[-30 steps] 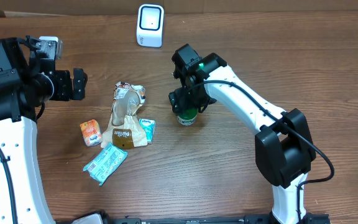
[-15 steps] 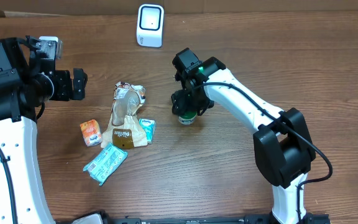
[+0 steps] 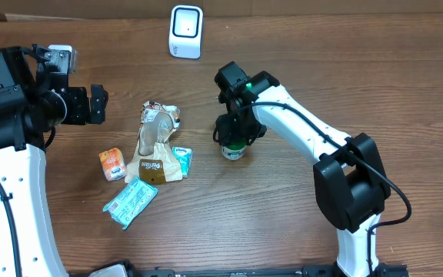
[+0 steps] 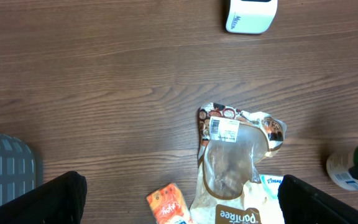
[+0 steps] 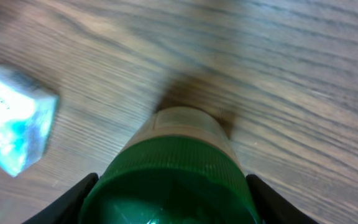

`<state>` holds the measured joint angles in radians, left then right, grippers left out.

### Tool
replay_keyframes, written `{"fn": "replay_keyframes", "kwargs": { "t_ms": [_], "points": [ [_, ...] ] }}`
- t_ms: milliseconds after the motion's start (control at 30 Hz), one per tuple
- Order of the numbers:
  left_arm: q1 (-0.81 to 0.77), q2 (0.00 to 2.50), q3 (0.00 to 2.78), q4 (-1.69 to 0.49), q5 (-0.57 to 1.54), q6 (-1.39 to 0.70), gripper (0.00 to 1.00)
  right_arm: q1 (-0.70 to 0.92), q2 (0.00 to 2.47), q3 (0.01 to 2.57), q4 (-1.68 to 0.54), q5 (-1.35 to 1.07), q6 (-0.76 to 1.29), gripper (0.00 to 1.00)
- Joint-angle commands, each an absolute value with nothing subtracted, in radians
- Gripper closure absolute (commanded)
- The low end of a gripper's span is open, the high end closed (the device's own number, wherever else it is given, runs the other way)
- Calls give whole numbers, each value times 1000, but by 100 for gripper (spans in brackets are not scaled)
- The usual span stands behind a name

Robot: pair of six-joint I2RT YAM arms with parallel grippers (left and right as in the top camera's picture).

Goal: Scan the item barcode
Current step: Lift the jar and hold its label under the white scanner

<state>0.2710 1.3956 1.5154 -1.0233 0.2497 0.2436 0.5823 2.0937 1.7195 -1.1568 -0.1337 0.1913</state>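
Small bottle with a ribbed green cap and pale body, standing upright on the bench. White barcode scanner sits well apart, at the far edge.

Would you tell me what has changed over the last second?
The right claw has narrowed its jaws around the green-capped white plastic bottle; a firm grip is not certain. The open left claw, white box-shaped scanner and snack packets stayed put.

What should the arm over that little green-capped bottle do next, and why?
Probably squeeze the right gripper firmly onto the bottle. Its fingers flank the green cap on both sides, and the bottle stands upright on the table, not yet lifted; the white scanner sits farther back.
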Motion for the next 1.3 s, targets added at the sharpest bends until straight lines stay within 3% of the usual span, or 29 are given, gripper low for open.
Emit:
{"fn": "replay_keyframes", "kwargs": {
  "t_ms": [0, 300, 600, 733, 900, 1000, 1067, 1267],
  "points": [
    [278, 1399, 1521, -1021, 247, 266, 0, 575, 2061, 1875, -1181, -289, 47, 67],
    [278, 1399, 1521, -1020, 247, 266, 0, 479, 1927, 1988, -1224, -1025, -395, 67],
    [278, 1399, 1521, -1020, 247, 266, 0, 272, 1879, 1988, -1356, -1369, -505, 67],
    [278, 1399, 1521, -1020, 247, 266, 0, 232, 1879, 1988, -1356, -1370, -414, 74],
    [278, 1399, 1521, -1020, 247, 266, 0, 226, 1879, 1988, -1274, -1226, -91, 83],
    [278, 1399, 1521, -1020, 247, 266, 1, 231, 1879, 1988, -1180, -1049, 213, 83],
    [278, 1399, 1521, -1020, 247, 266, 0, 231, 1879, 1988, -1144, -975, 306, 83],
    [278, 1399, 1521, -1020, 247, 266, 1, 256, 1879, 1988, -1076, -969, 352, 83]
  ]
}}
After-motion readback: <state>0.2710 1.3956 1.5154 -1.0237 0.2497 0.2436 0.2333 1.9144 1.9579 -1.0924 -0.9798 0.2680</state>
